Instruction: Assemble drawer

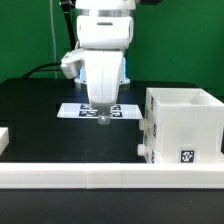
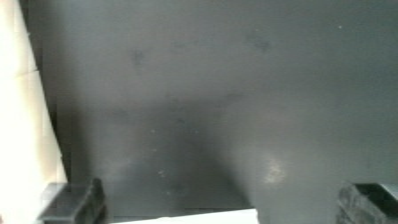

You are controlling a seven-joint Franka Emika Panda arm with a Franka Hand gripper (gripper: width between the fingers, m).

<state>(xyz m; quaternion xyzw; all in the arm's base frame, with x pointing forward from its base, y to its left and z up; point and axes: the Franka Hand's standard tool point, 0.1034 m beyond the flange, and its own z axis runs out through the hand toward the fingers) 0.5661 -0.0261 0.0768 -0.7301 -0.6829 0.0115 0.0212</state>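
My gripper [image 1: 101, 119] points straight down and hovers just above the black table, in front of the marker board [image 1: 97, 110]. In the wrist view its two dark fingertips [image 2: 71, 202] stand far apart, with black table and a white edge between them, so my gripper [image 2: 222, 205] is open and empty. A tall white open-top box, the housing [image 1: 185, 125], stands at the exterior view's right with a square marker [image 1: 186, 155] on its near side. A low white part [image 1: 4, 138] is cut off at the exterior view's left edge. I cannot tell whether it is the drawer.
A long white rail [image 1: 100, 178] runs along the near edge of the black table [image 1: 40, 110]. Small round bumps [image 1: 143, 149] stick out of the housing's side toward the gripper. In the wrist view a pale strip [image 2: 18, 100] borders the table.
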